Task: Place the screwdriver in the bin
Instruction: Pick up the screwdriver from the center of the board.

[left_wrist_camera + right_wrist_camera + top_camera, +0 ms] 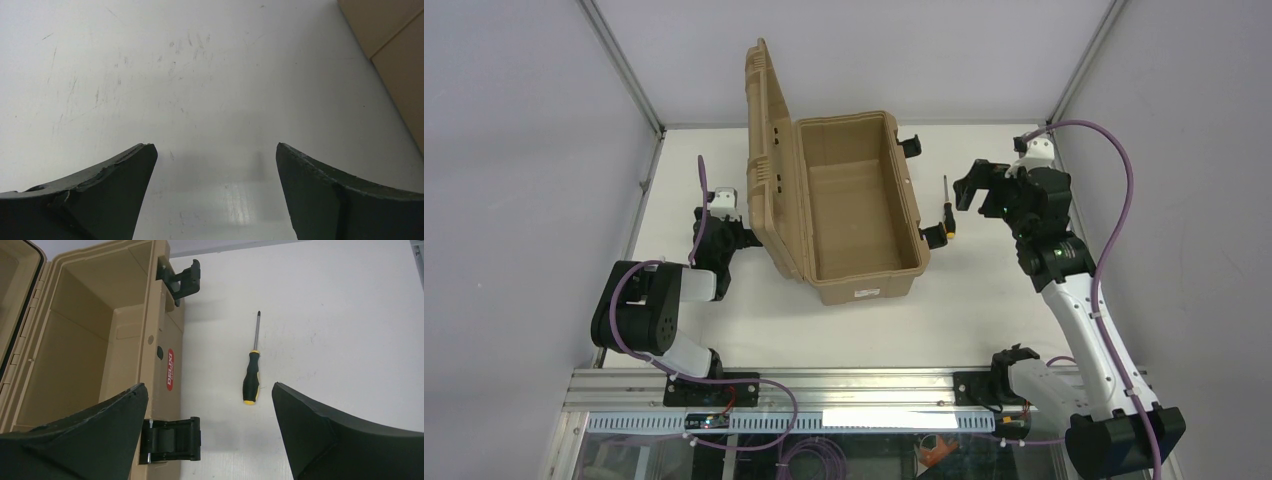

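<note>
Right gripper (207, 390) hangs wide open and empty over the screwdriver (252, 372), lying on the table (325, 315) just at the bin's (150, 315) 3 o'clock wall, and a crooked drop could snag a latch (172, 440) or roll it away; left gripper (215, 150) gapes empty too.

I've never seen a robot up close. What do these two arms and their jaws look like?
Both the left arm and right arm mix black rounded joint housings with white links, and a purple cable loops along each. Small green lights glow on the right arm. The jaws are dark, curved, tapering wedges with scuffed surfaces.
</note>
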You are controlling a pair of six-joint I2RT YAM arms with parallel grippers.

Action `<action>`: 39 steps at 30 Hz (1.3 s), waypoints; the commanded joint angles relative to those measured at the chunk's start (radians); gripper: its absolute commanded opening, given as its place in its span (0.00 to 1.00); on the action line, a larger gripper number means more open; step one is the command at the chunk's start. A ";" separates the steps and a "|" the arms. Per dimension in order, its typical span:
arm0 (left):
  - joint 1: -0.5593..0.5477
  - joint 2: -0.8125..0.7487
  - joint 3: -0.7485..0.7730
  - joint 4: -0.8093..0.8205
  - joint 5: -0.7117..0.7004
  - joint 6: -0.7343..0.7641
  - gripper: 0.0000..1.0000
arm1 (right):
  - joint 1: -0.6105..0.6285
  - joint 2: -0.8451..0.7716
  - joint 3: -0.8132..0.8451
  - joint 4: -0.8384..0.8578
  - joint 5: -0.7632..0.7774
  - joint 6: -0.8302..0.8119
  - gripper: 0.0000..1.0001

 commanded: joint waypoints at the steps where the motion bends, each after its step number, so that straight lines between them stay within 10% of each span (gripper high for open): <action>1: 0.011 -0.031 -0.004 0.028 0.016 -0.008 0.99 | -0.004 0.011 0.089 -0.012 -0.038 0.007 0.99; 39: 0.011 -0.031 -0.003 0.028 0.017 -0.008 0.99 | -0.005 0.772 0.797 -0.632 0.055 0.065 0.99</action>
